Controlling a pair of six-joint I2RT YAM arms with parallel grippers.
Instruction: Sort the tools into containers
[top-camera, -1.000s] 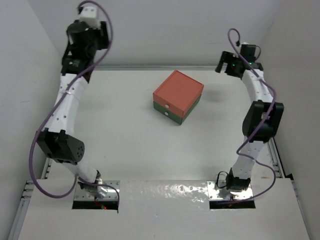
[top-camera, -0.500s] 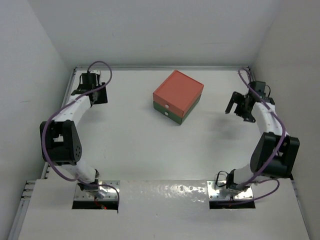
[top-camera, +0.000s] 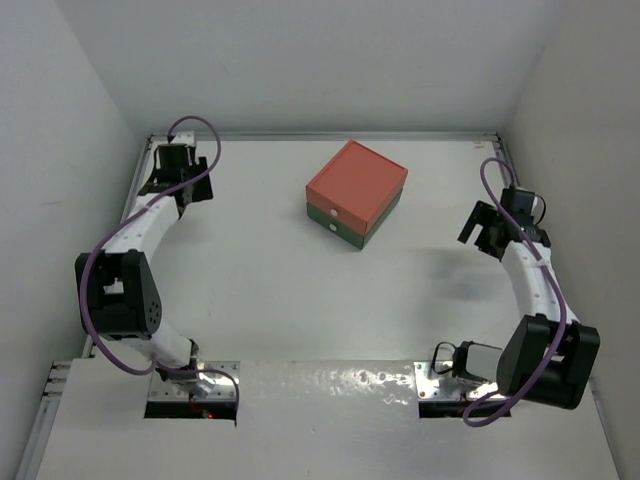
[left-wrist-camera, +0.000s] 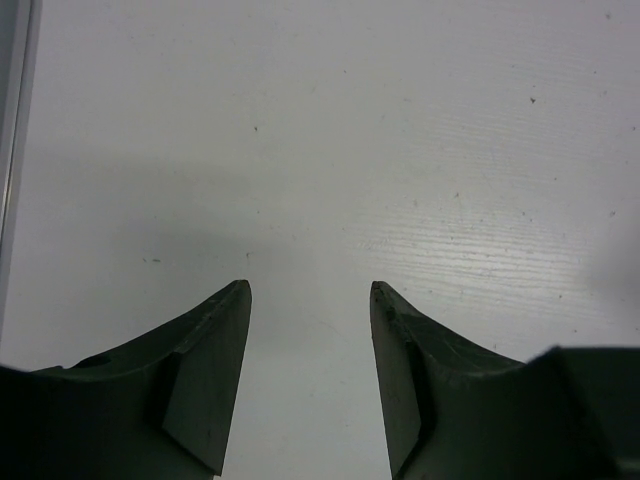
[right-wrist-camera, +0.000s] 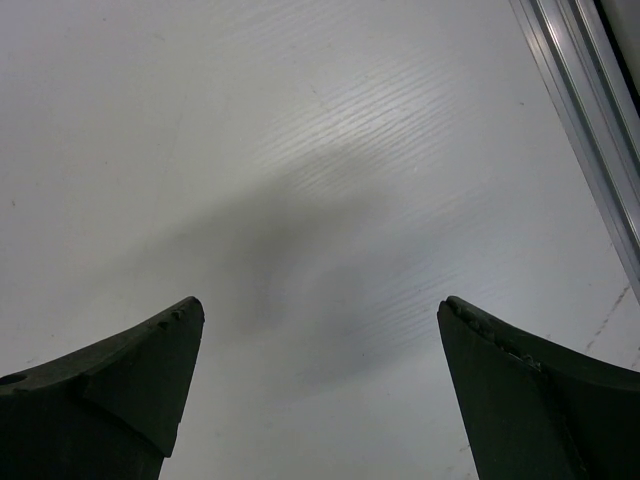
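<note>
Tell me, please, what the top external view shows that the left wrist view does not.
Only the top external view shows the orange-red box stacked on the dark green box, and the right gripper near the table's right edge. Only the left wrist view shows clearly that the left gripper is open, with nothing between its fingers. Both views show the white table under that gripper.

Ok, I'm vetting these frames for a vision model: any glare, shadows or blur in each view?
Top external: sharp and evenly lit, glare on the glossy near board, a faint shadow on the table by the right arm. Left wrist: the left hand dark and soft-edged, a dim shadow band ahead. Right wrist: a broad soft shadow ahead of the open right hand; table grain crisp.
</note>
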